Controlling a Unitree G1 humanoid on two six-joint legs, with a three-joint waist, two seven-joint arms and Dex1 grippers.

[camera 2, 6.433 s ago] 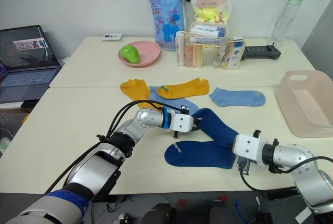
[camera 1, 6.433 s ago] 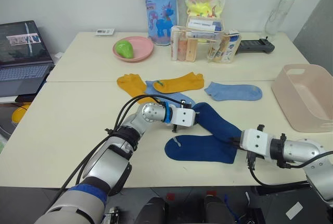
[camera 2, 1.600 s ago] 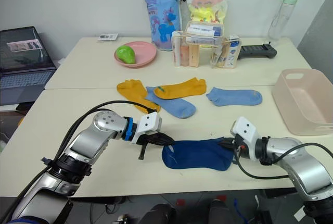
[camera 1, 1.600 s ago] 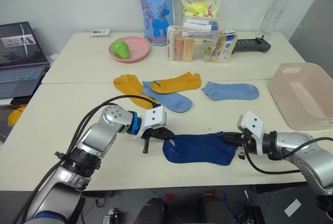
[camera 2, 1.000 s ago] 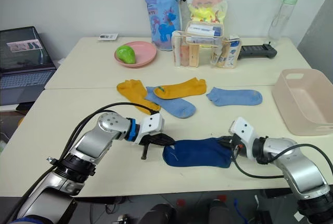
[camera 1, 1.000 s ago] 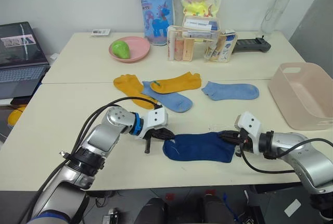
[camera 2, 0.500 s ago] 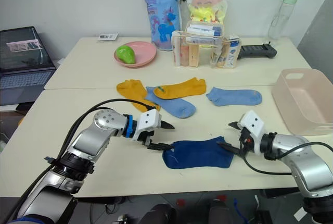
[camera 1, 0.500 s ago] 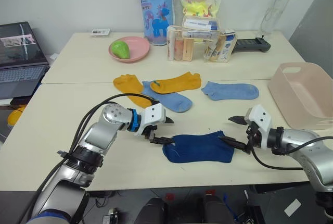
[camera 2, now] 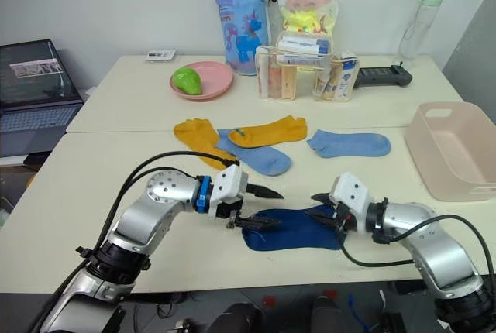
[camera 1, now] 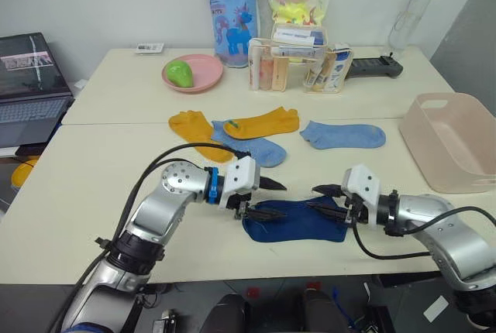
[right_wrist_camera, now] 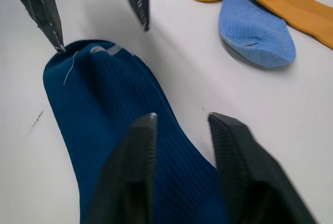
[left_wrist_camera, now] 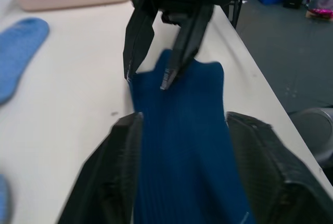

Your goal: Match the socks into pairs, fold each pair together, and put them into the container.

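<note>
Over the navy socks, both end effectors gape

navy socks stacked flat, container empty

table | socks | container | plate | organizer

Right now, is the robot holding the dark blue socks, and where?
No. Both grippers are open: the left gripper and right gripper sit over opposite ends of the navy socks, gripping nothing.
</note>
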